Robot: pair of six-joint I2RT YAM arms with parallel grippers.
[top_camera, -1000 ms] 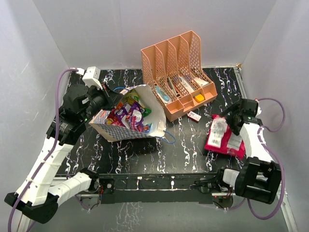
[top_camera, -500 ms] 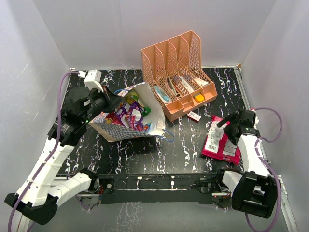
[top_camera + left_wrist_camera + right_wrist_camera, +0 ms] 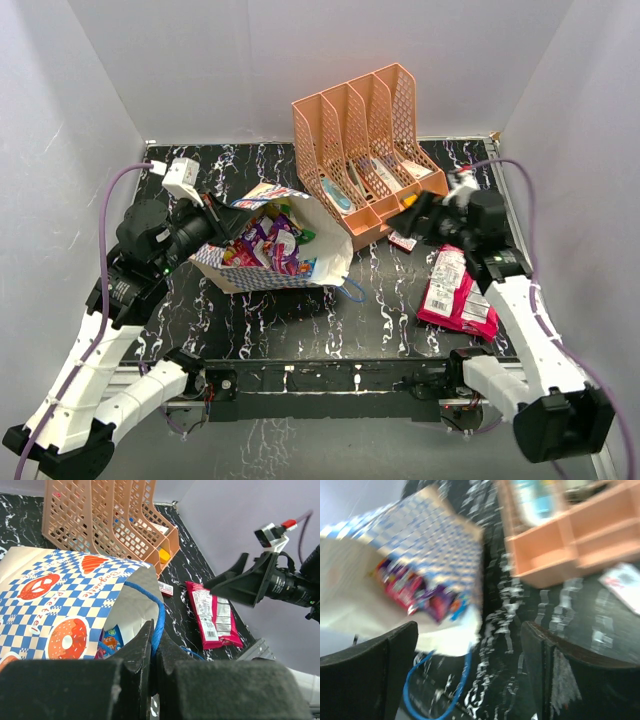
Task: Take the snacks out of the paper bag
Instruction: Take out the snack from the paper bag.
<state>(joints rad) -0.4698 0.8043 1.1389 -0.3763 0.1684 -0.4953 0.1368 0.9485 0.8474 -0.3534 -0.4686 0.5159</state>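
Observation:
The paper bag [image 3: 325,262] lies on its side at centre-left, mouth up and to the right, with several snacks [image 3: 268,240] inside. My left gripper [image 3: 222,214] is shut on the bag's blue cord handle [image 3: 160,617] at the bag's left edge; the checked bag [image 3: 55,610] takes up the left part of the left wrist view. One magenta snack packet [image 3: 455,293] lies flat on the table at the right, also in the left wrist view [image 3: 212,614]. My right gripper [image 3: 421,216] is open and empty, in the air between the packet and the bag. The blurred right wrist view shows the bag mouth [image 3: 415,550] and snacks [image 3: 422,592] ahead of the open gripper [image 3: 470,665].
A peach mesh organizer [image 3: 370,150] with small items stands behind the bag and right gripper. A small white-red item [image 3: 403,240] lies on the table in front of it. The bag's second blue handle [image 3: 350,290] trails on the black marbled table [image 3: 380,320]. White walls enclose the table.
My right gripper has left the magenta packet lying on the table and swung up and left toward the organizer and bag. My left gripper shifted slightly toward the front, pulling the bag's edge.

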